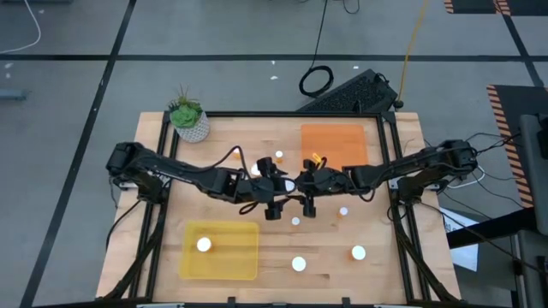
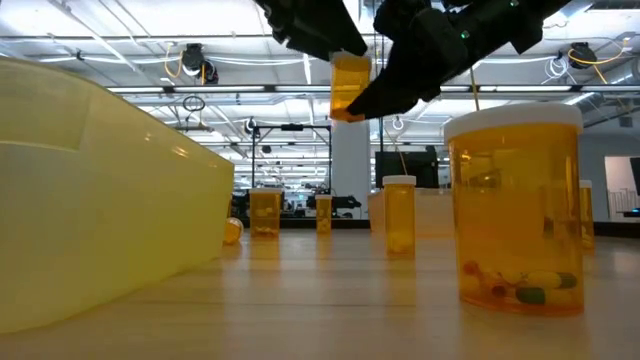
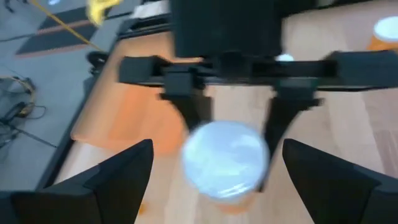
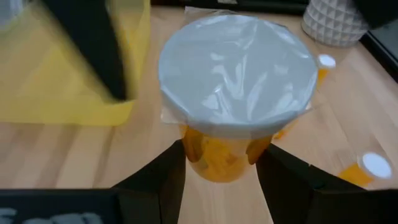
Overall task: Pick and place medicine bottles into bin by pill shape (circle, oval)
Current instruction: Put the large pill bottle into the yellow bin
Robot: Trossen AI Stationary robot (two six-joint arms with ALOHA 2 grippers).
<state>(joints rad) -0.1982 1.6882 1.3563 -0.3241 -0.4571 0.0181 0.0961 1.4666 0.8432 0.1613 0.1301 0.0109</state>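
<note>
The right hand (image 4: 217, 163) is gripping a white-capped pill bottle (image 4: 233, 93) above the bench (image 1: 257, 145). The left hand (image 3: 214, 186) is gaping wide beside it. The low view is showing the bottle hanging in the air.

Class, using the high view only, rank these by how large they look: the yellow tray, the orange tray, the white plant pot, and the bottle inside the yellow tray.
1. Yellow tray.
2. Orange tray.
3. White plant pot.
4. Bottle in the yellow tray, smallest.

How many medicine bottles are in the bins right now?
1. One medicine bottle stands in the yellow bin, toward its left side. The orange bin shows none, though the right arm hides its near corner.
</note>
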